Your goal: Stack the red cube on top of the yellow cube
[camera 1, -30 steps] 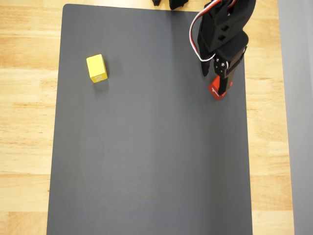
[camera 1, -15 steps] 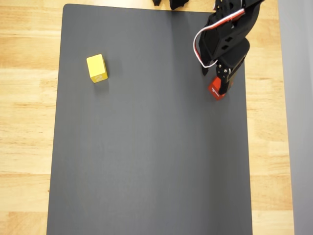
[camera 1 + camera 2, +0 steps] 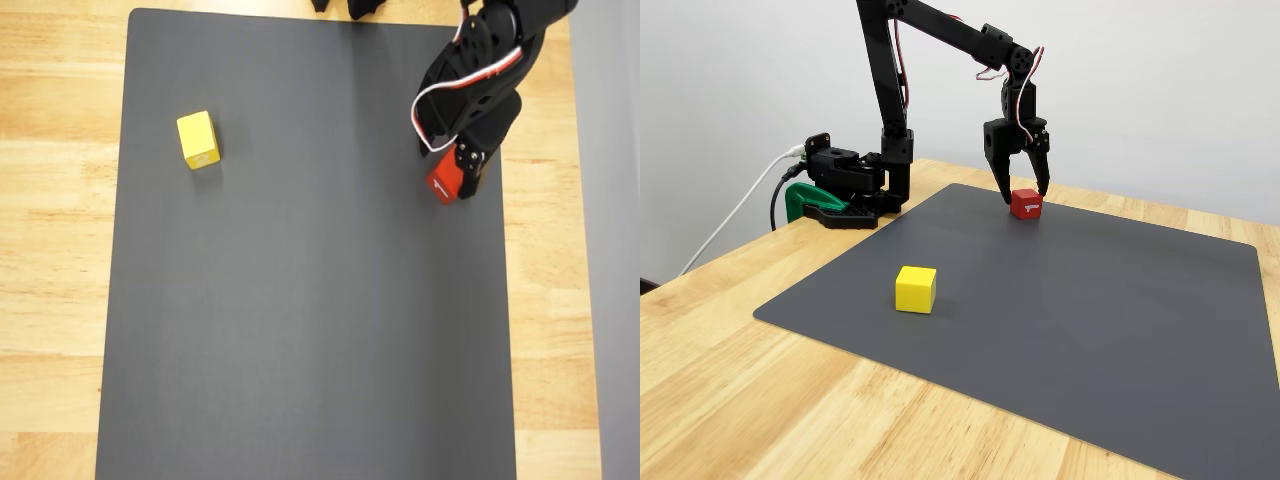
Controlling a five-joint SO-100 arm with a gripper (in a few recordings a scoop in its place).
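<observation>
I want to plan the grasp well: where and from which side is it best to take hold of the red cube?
Probably from straight above, pinching two opposite flat side faces. The red cube sits flat on the dark mat near its far edge, with free space all around, so its sides are reachable. The claw hangs right over it, fingers straddling it. The yellow cube is far off and does not obstruct.
</observation>
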